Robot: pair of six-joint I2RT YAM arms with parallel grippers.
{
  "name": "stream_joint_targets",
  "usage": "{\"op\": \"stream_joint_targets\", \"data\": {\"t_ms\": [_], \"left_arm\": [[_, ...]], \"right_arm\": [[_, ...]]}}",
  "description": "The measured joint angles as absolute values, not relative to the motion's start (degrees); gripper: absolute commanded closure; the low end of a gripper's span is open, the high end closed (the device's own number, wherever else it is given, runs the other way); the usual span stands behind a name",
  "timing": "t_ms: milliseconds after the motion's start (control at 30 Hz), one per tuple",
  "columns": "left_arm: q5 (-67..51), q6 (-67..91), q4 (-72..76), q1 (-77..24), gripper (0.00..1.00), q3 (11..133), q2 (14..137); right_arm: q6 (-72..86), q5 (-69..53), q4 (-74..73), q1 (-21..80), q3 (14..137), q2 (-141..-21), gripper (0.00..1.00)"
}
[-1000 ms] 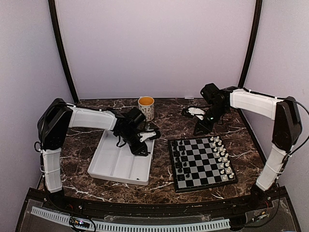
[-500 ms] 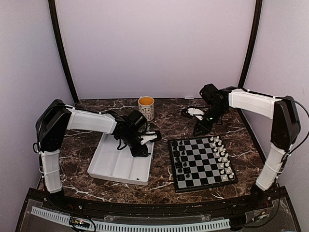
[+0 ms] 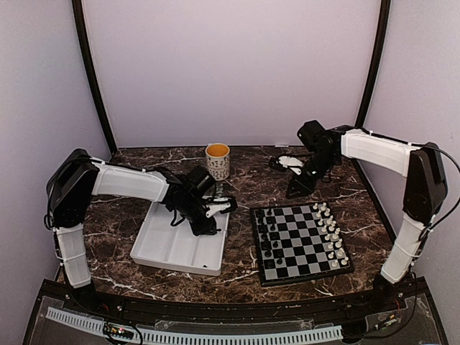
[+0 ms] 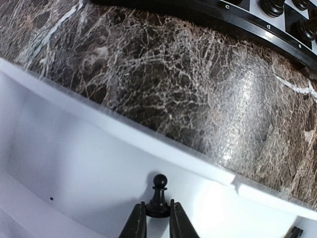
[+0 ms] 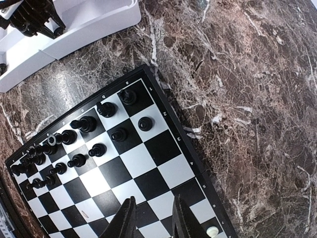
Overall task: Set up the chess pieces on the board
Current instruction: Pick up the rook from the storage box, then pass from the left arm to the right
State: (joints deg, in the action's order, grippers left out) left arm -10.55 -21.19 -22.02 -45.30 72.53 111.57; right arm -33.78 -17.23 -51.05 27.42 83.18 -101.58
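In the left wrist view a black pawn [image 4: 159,193] lies on its side over the white tray [image 4: 74,163], and my left gripper [image 4: 157,220] is shut on its base. From above, that left gripper [image 3: 218,210] sits at the tray's right side. The board [image 3: 302,241] lies to the right, with black pieces [image 3: 267,233] along its left columns and white pieces [image 3: 330,230] along its right. My right gripper [image 3: 297,190] hovers beyond the board's far edge. Seen from the wrist, the right gripper [image 5: 152,220] is open over bare squares of the board [image 5: 161,146] with nothing between its fingers.
A cream mug [image 3: 218,159] stands behind the tray [image 3: 172,248] near the back wall. Dark marble table [image 3: 244,180] separates tray and board. Black pieces [image 5: 81,124] crowd the board's far side in the right wrist view; one white piece [image 5: 213,230] stands near its rim.
The left gripper's jaws have narrowed onto the black pawn and the left arm has shifted slightly left. The right gripper has drifted a little toward the back.
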Motion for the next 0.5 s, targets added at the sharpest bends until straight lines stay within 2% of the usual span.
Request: {"op": "stream_joint_targets", "data": {"t_ms": [267,500], "left_arm": [[-11.4,-16.9,-21.6,-42.0,0.92,68.1,102.0],[-17.4,-10.6,-13.4,-41.4,0.91,68.1,95.8]], "right_arm": [[-30.2,-21.7,-50.1,27.4,84.9,-100.2,0.67],[-22.4,-34.6,-49.3,27.4,94.1,-100.7,0.6]]}}
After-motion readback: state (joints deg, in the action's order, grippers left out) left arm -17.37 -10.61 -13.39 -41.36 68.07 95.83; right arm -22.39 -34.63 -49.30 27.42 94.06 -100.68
